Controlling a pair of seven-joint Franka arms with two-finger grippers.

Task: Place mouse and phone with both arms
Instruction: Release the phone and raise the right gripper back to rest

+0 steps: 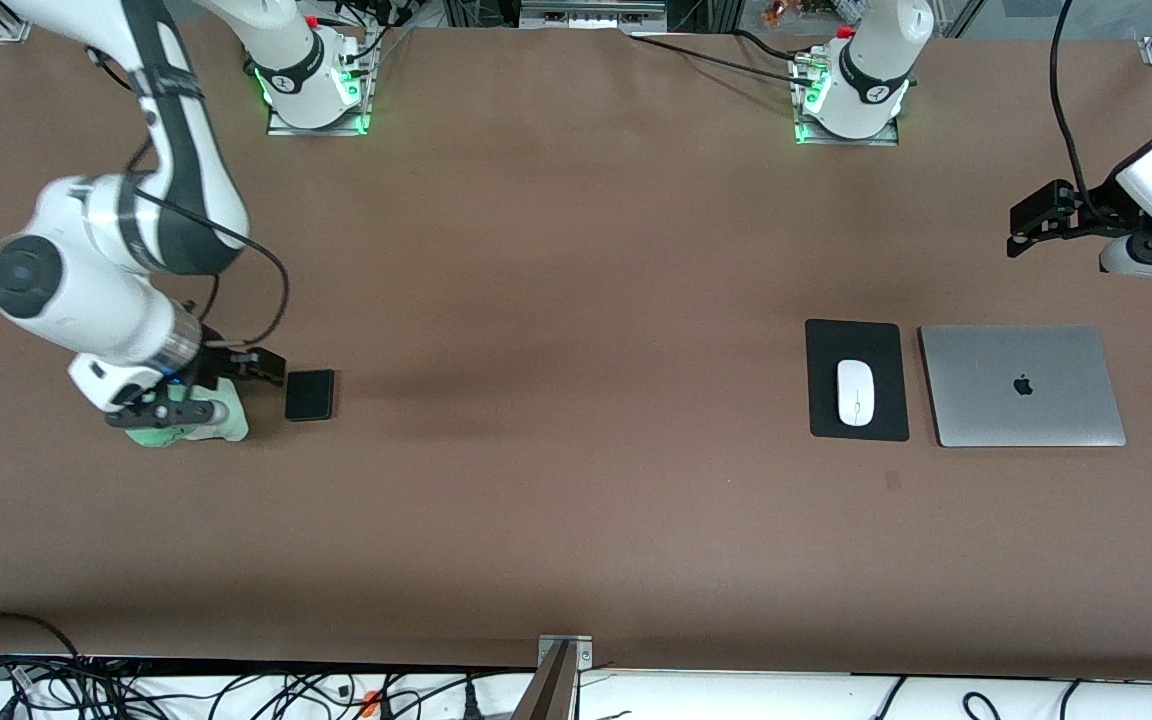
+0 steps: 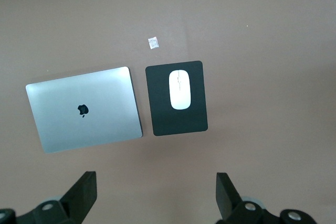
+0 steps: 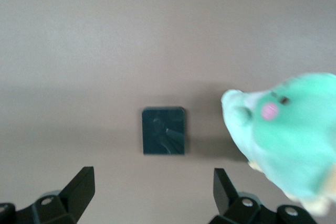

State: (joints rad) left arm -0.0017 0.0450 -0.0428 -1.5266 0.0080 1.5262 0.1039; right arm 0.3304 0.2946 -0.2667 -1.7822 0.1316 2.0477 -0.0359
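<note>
Toward the right arm's end of the table (image 1: pixel 576 300), the phone (image 1: pixel 309 395) lies flat on the brown top, well clear of every edge. Just beside it, toward that end, sits a green plush toy (image 1: pixel 198 424), partly hidden by the right arm; the right wrist view shows the toy (image 3: pixel 291 135) close by the phone (image 3: pixel 163 130) with a pink cheek and a small dark eye. Over the toy and the strip of table next to the phone hangs the right gripper (image 1: pixel 256 365), fingers (image 3: pixel 79 190) spread wide, grasping nothing.

Toward the left arm's end, the mouse (image 1: pixel 856 392) rests on a black pad (image 1: pixel 886 345), roughly at its middle. A closed silver laptop (image 1: pixel 1023 386) lies just beside the pad, nearer that end of the table, with a narrow gap between them. A small pale scrap (image 2: pixel 153 42) sits on the table near the pad's edge that faces the front camera.

High over the table near its left-arm end, the left gripper (image 1: pixel 1036 220) is up in the air, fingers (image 2: pixel 228 192) parted wide and empty. From its wrist view the mouse (image 2: pixel 180 89), pad (image 2: pixel 197 119) and laptop (image 2: pixel 84 109) all show below it.
</note>
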